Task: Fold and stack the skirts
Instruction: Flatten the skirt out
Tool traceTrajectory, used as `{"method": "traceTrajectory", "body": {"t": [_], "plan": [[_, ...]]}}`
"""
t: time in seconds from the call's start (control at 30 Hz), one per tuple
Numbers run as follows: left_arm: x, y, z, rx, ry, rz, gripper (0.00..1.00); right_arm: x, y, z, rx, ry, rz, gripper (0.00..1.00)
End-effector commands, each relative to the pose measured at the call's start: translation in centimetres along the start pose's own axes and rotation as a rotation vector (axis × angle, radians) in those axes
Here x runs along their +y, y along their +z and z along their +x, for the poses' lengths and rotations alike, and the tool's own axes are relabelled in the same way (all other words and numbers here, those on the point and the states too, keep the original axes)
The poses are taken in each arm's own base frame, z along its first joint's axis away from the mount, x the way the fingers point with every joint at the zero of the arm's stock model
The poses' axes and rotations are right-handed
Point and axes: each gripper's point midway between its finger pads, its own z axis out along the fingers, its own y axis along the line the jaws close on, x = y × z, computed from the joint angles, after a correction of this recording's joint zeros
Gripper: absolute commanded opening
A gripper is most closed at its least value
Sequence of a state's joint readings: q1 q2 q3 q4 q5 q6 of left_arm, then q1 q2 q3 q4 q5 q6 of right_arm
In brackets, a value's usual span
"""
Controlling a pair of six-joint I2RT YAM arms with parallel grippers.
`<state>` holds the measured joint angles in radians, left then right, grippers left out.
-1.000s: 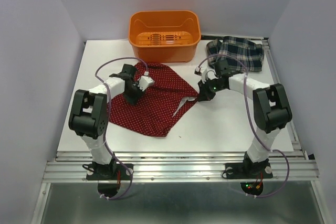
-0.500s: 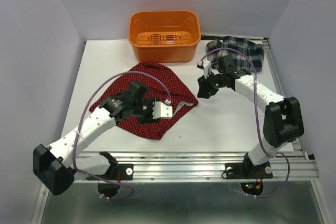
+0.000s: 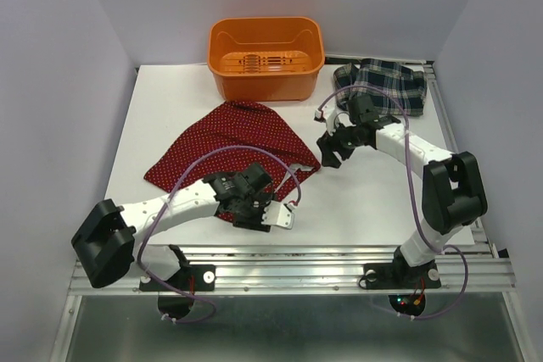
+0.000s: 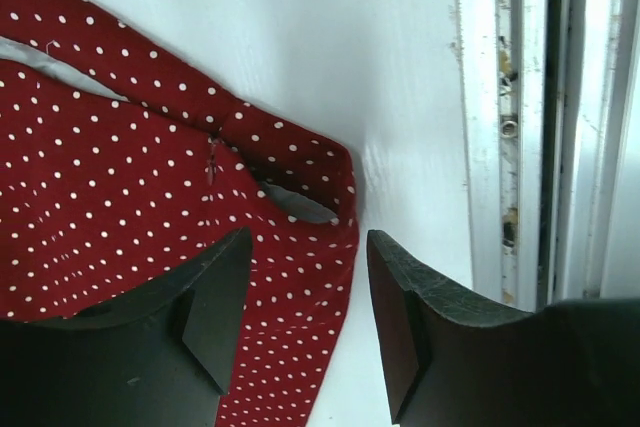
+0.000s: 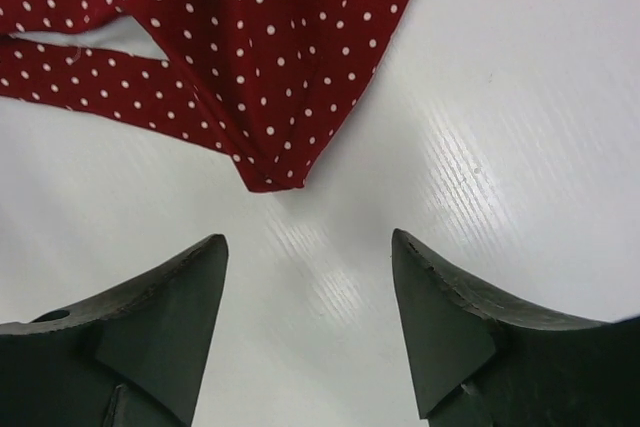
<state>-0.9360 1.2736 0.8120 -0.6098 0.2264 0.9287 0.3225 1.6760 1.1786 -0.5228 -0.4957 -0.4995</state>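
The dark red dotted skirt (image 3: 229, 137) lies spread flat mid-table. My left gripper (image 3: 259, 211) hovers low over its near corner by the table's front edge. In the left wrist view my left gripper (image 4: 305, 317) is open, with the red skirt's (image 4: 150, 177) hem edge lying under the gap, ungripped. My right gripper (image 3: 327, 154) sits just right of the skirt's right corner. In the right wrist view my right gripper (image 5: 306, 242) is open over bare table, and the red skirt's tip (image 5: 270, 172) lies just ahead of it. The plaid skirt (image 3: 386, 84) lies bunched at the back right.
An orange plastic bin (image 3: 265, 57) stands at the back centre, just behind the red skirt. Metal rails (image 4: 530, 127) run along the table's front edge, close to my left gripper. White walls enclose the table on three sides.
My left arm has swung from the skirt's back part to its near corner. Both grippers have opened wider. The red skirt now lies flatter and reaches further left.
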Motion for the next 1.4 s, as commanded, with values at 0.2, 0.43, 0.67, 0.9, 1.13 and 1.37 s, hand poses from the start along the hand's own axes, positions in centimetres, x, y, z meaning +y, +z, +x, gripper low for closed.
{"method": "traceTrajectory", "body": {"t": [0.2,0.43,0.67,0.9,1.13,1.37], "plan": [[0.3,2.6,1.5,0.064,0.080,0.011,0.56,-2.0,0.3,-0.4,-0.061,-0.314,0.093,0.77],[1.6,-0.9,-0.7,-0.027,0.059,-0.082,0.12,-3.6,0.0,-1.3,-0.112,-0.450,0.145,0.83],[10.4,-13.1,1.5,-0.237,-0.295,-0.516,0.00,-3.8,-0.3,-1.1,-0.222,-0.643,0.140,0.90],[13.1,-15.3,10.1,-0.276,-0.709,-0.709,0.00,-4.2,0.3,-4.2,-0.286,-0.634,0.084,0.85],[15.3,-9.9,17.2,-0.250,-1.055,-0.590,0.00,-3.4,1.4,-5.9,-0.328,-0.612,-0.020,0.82],[16.0,-6.7,19.3,-0.233,-1.137,-0.498,0.00,0.1,1.5,-7.6,-0.360,-0.558,-0.106,0.52]]}}
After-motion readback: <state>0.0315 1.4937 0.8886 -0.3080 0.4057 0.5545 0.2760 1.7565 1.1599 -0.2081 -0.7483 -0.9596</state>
